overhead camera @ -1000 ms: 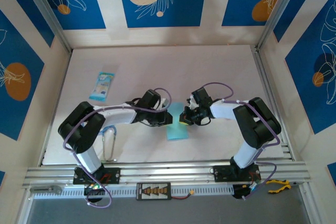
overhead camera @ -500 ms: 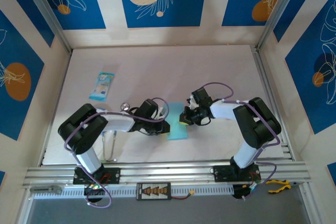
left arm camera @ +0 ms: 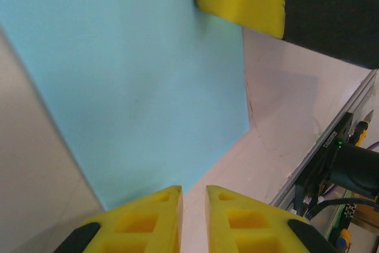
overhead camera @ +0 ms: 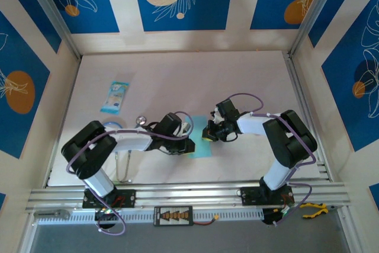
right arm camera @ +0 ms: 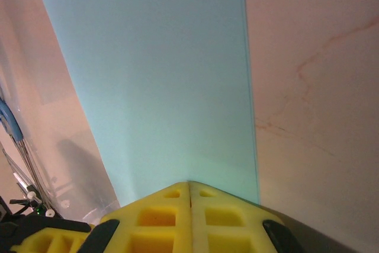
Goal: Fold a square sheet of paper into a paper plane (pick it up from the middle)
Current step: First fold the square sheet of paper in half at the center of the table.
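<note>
A crease is apparently being pressed: the square sheet of paper is lying flat on the surface between the arms as a strip, its long axis running near to far. It is being pinned by the closed right end effector, while the left end effector is being held narrowly parted and empty at its left edge; a steady stroke along the fold is being called for next

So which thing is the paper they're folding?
On the pale table, look near the front middle, where the left gripper and right gripper almost meet. The sheet of paper lies flat there: plain light blue, unlike the printed blue-and-white packet farther left.
</note>
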Tool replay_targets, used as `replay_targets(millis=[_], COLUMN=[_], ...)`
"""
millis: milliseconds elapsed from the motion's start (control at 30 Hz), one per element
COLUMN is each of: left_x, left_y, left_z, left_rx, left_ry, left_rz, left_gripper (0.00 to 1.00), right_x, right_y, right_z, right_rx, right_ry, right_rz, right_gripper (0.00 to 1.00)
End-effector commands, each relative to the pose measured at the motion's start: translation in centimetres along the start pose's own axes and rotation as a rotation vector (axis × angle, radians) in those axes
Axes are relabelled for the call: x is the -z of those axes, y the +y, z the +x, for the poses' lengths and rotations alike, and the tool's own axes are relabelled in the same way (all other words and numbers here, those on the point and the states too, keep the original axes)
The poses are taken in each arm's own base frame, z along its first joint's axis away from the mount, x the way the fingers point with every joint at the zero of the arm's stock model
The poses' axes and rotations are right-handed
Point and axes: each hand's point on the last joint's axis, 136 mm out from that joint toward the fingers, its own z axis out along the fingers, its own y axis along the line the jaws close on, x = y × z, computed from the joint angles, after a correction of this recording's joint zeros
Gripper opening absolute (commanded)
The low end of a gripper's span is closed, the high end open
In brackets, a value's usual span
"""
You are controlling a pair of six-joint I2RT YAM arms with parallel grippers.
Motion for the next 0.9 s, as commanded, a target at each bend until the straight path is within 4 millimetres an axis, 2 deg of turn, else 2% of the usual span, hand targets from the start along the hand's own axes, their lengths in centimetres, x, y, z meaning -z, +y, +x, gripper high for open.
replay_targets(millis=[0, 167, 300, 433, 567, 733, 867], left_x=[-1.0, -1.3, -0.5, 0.6, 1.9, 4.5, 5.8], left_y=[0.7, 3.1, 3.7, 3.8, 3.2, 1.5, 0.9], left_z=[1.0, 2.6, 3.7, 4.1, 3.5, 0.2, -2.6], left_rx=[0.028, 0.063, 0.063, 0.026, -0.035, -0.086, -0.063], left_ry=[0.035, 0.064, 0.072, 0.078, 0.050, -0.088, -0.154], left_rz=[-0.006, -0.050, -0.068, -0.094, -0.134, -0.170, -0.148], left_gripper=[0.17, 0.16, 0.16, 0.17, 0.16, 0.15, 0.14], right_x=[-1.0, -1.0, -1.1, -1.2, -1.2, -0.5, 1.9], right_y=[-6.1, -6.2, -6.4, -6.3, -5.6, -1.0, 3.5], right_z=[3.6, 3.6, 3.7, 3.6, 3.4, 1.9, 0.2], right_rx=[-0.115, -0.113, -0.115, -0.115, -0.107, -0.020, 0.068], right_ry=[0.092, 0.094, 0.096, 0.097, 0.098, 0.066, -0.028], right_rz=[0.218, 0.220, 0.226, 0.223, 0.205, 0.096, -0.002], right_gripper=[0.00, 0.00, 0.00, 0.00, 0.00, 0.00, 0.02])
